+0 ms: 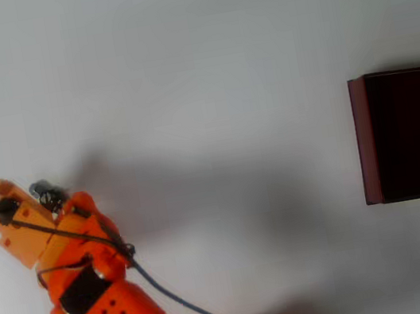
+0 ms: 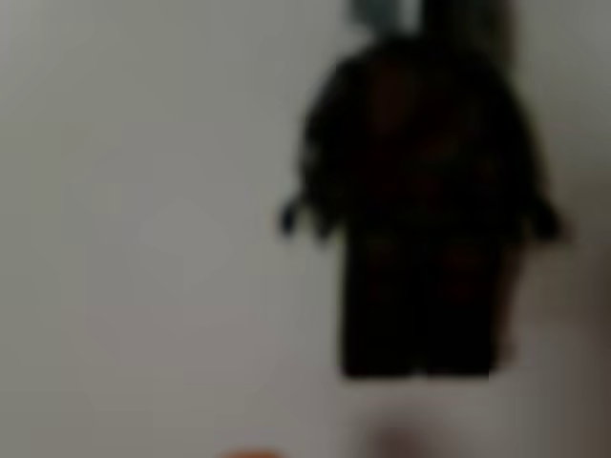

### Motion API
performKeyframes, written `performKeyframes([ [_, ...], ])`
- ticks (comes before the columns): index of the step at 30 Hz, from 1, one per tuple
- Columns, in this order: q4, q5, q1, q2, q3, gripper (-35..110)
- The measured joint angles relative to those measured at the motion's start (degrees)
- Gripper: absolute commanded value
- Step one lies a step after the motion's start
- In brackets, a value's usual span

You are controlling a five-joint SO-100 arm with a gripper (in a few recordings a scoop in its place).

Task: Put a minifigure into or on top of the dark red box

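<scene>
Gripper beside minifigure, whose head points up-frame.

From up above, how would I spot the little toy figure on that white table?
Start at the orange robot arm in the lower left of the overhead view and follow it up to its gripper. The minifigure lies right beside the gripper's tip on the white table, far from the dark red box at the right edge. It is tiny, with a dark body and a blue-grey head.
</scene>
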Motion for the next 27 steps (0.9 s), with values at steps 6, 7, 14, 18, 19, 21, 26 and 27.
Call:
performKeyframes([
  [6, -2.46, 0.18, 0.35, -2.64, 0.53, 21],
  [7, -2.55, 0.18, 0.26, -2.72, 0.62, 21],
  [14, -3.69, 1.14, 0.18, -3.96, 0.53, 20],
  [18, -4.57, 1.23, 0.18, -3.96, 0.62, 20],
  [19, -4.66, 1.58, 0.09, -3.96, 1.14, 20],
  [21, -5.27, 1.93, 0.18, -4.57, 1.41, 20],
  [26, -7.12, 2.81, -1.05, -5.45, 1.41, 20],
  [27, -7.38, 2.81, -1.05, -5.71, 1.41, 20],
])
